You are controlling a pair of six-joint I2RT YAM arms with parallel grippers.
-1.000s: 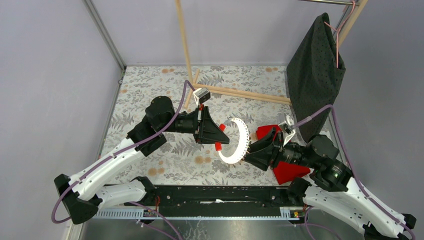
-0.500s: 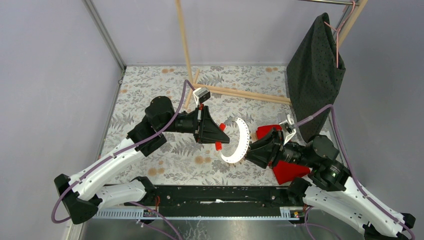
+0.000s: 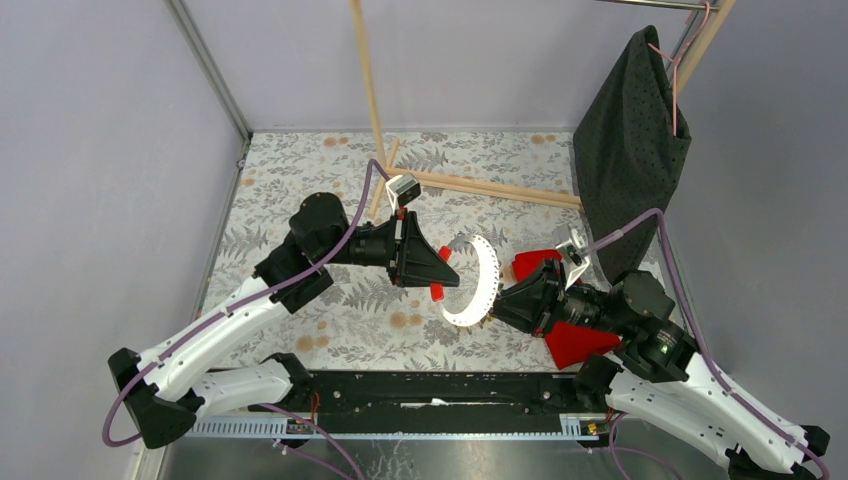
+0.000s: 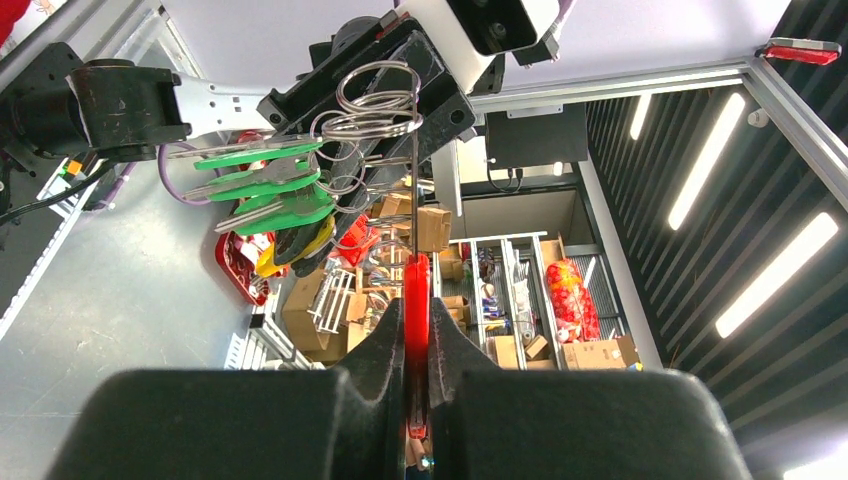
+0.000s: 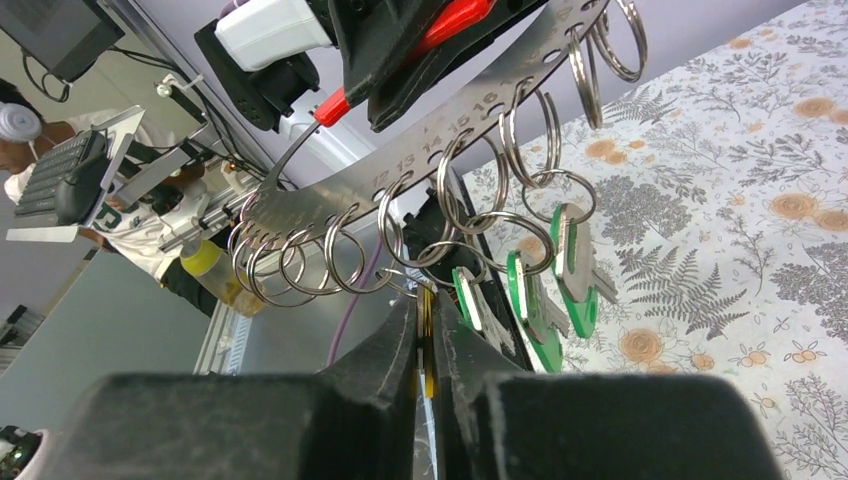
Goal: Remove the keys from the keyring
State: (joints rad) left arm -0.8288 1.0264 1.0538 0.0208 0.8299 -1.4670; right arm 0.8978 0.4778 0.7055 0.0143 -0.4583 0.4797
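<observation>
Pretty clearly a robotics lab housed in a warehouse-type space: stacked brown cardboard boxes (image 4: 432, 226) and long white ceiling strip lights (image 4: 700, 160) are seen beyond the left gripper (image 4: 415, 330), and a person (image 5: 150, 235) at a black keyboard (image 5: 60, 165) is caught up-left of the right gripper (image 5: 425, 330).

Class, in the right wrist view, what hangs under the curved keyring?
Under the keyring hang many small split rings and three green keys. A yellow key is pinched in the right gripper, mostly covered by its fingers; its blade is hidden.
</observation>
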